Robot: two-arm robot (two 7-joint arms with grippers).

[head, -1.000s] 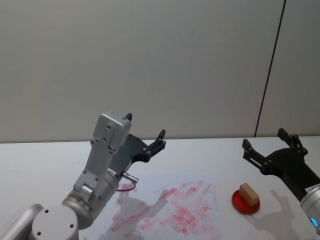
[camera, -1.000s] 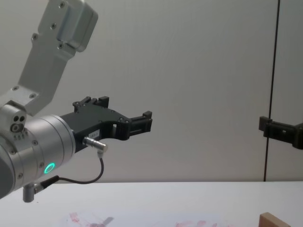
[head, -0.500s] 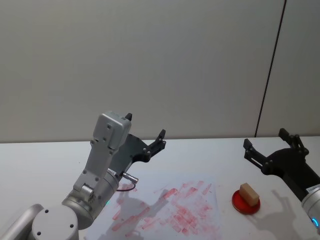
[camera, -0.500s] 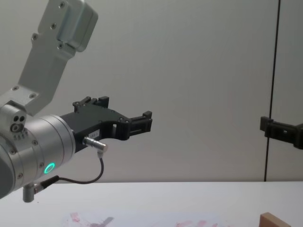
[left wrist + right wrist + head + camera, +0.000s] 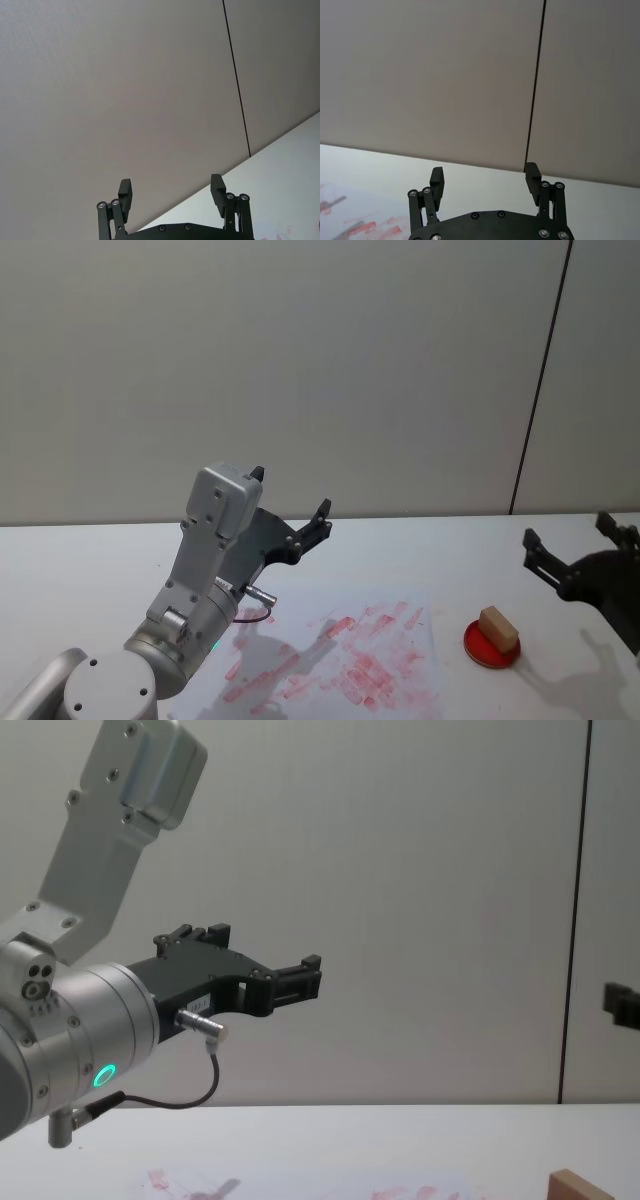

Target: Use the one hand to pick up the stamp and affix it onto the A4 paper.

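Head view, right hand [image 5: 567, 531] spread wide, aloft beside stamp [image 5: 497, 626]

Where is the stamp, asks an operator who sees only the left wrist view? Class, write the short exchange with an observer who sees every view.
Operator: My left wrist view gives me wall, a strip of table and the left gripper, open. Where is the stamp?
Observer: In the head view the stamp sits on a red round pad, just right of the A4 paper.
Operator: Which gripper is nearer to it?
Observer: The right gripper. It hangs open in the air to the right of the pad, touching nothing.
Operator: And mine?
Observer: Raised off the table by the paper's far left corner, on the other side of the sheet from the stamp.
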